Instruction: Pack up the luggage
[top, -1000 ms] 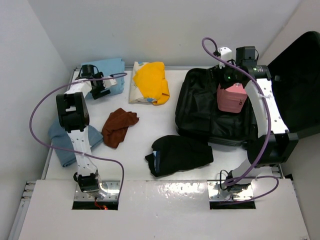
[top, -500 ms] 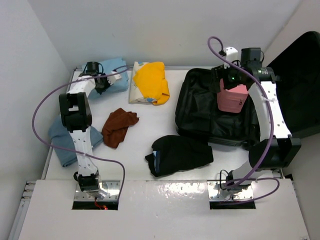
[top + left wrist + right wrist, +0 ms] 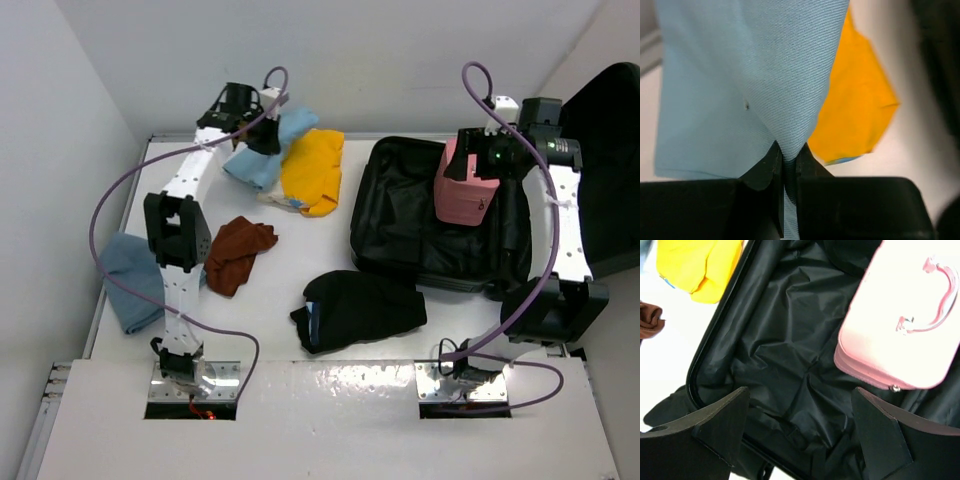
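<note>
The luggage (image 3: pixel 400 225) lies open at the right of the table, its lid (image 3: pixel 605 170) leaning back. The dark lining (image 3: pixel 775 340) fills the right wrist view. A pink case (image 3: pixel 462 190) with a handle (image 3: pixel 905 325) rests inside the luggage. My right gripper (image 3: pixel 492 162) hovers over the lining, open and empty (image 3: pixel 800 390), with the pink case beside its right finger. At the back of the table my left gripper (image 3: pixel 262 132) is shut on a light blue garment (image 3: pixel 262 158). The cloth (image 3: pixel 740 75) hangs from the closed jaws (image 3: pixel 787 155) above a yellow garment (image 3: pixel 855 115).
The yellow garment (image 3: pixel 312 170) lies left of the luggage. A brown cloth (image 3: pixel 238 252) and a folded black garment (image 3: pixel 360 308) lie nearer the front. Another blue cloth (image 3: pixel 125 280) sits at the left edge. Walls stand close at the left and back.
My left gripper closed on the light blue garment, lifted it and carried it right, over the yellow garment. My right gripper moved to the right, toward the pink case.
</note>
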